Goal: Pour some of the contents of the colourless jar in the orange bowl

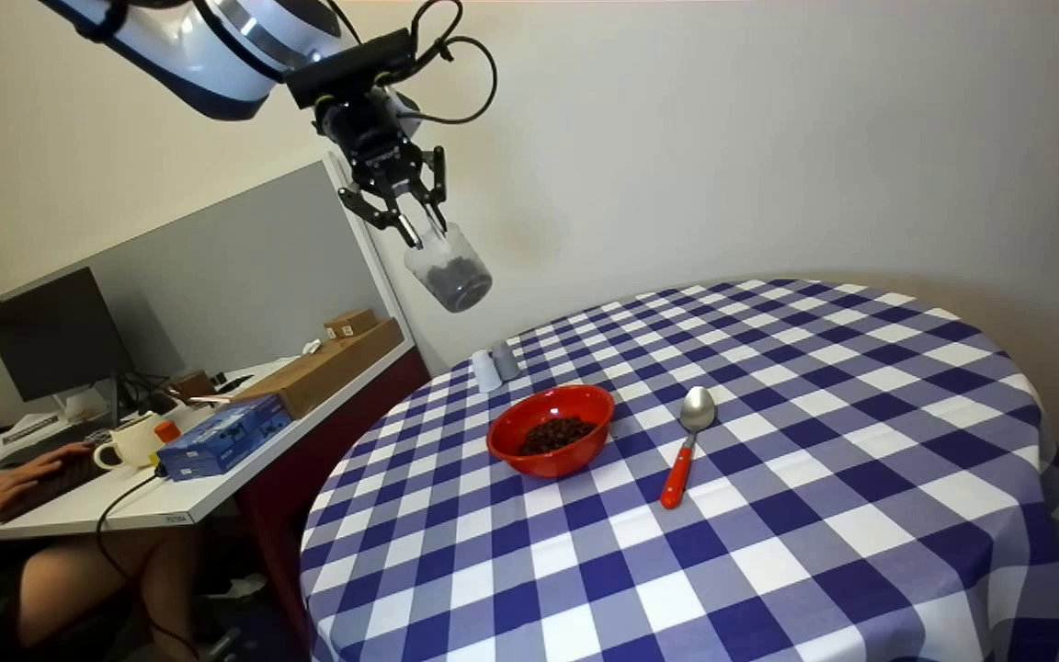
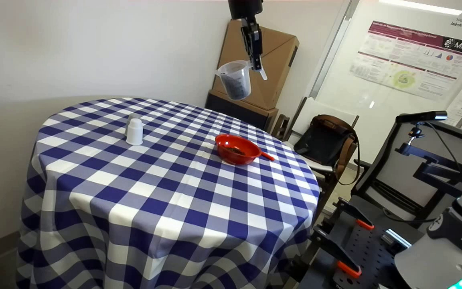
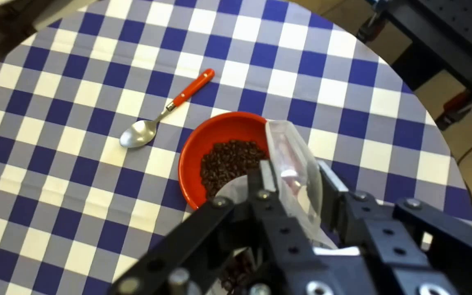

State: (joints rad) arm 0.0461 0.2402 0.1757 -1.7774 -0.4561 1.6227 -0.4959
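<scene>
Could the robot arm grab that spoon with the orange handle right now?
Probably not: its gripper holds the colourless jar by the jar's handle. Nothing lies over the spoon, though, so an empty gripper might manage.

I'm facing pale wall (image 1: pixel 768 138), rising behind fingers (image 2: pixel 256 61). Beyond them, cardboard box (image 2: pixel 273 90) is standing. Cloth-draped round table (image 2: pixel 171 176) is spreading below fingers. Lower, well aside of fingers, white desk (image 1: pixel 153 501) is holding dark monitor (image 1: pixel 51 331). Well past fingers, poster (image 2: pixel 411 60) is hanging, light strip (image 2: pixel 421 7) glowing above.

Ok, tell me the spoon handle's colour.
The spoon handle is red-orange, clearest in the wrist view.
</scene>
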